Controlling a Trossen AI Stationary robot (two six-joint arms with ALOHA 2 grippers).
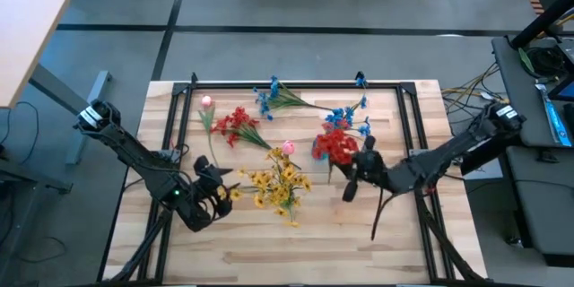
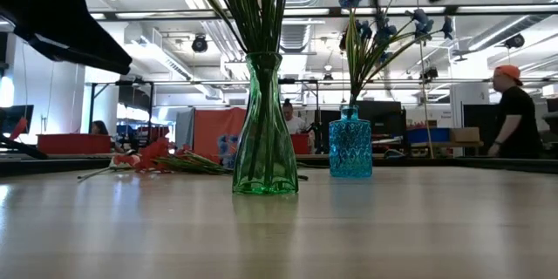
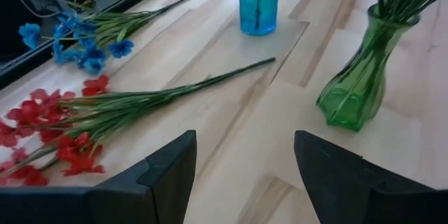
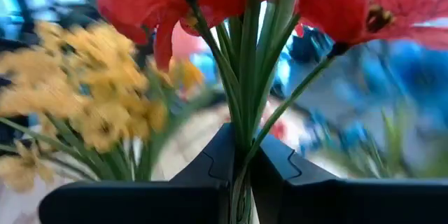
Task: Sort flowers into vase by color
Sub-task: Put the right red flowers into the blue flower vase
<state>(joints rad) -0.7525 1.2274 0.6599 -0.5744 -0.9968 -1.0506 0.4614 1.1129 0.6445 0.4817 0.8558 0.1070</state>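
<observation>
Now the right gripper (image 4: 239, 159) is clamped tight on the red sprig's (image 1: 335, 146) green stems, lifted above the table (image 1: 359, 242); the left gripper (image 3: 241, 175) waits with fingers apart, empty.

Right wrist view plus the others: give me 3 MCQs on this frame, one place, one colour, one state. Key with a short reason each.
1. Where does the loose red sprig lie?
A. flat on the table
B. standing in the blue vase
C. held by the left gripper

2. What colour is the vase nearer the low camera?
A. blue
B. green
C. clear

3. What is the right gripper doing?
A. open over bare wood
B. shut on the stems of a red flower bunch
C. shut on a yellow sprig

Key:
1 A, the left wrist view shows it lying on the wood, apart from the open left gripper.
2 B, the green vase stands in front, the blue vase behind.
3 B, its fingers pinch green stems under the red flower bunch.
</observation>
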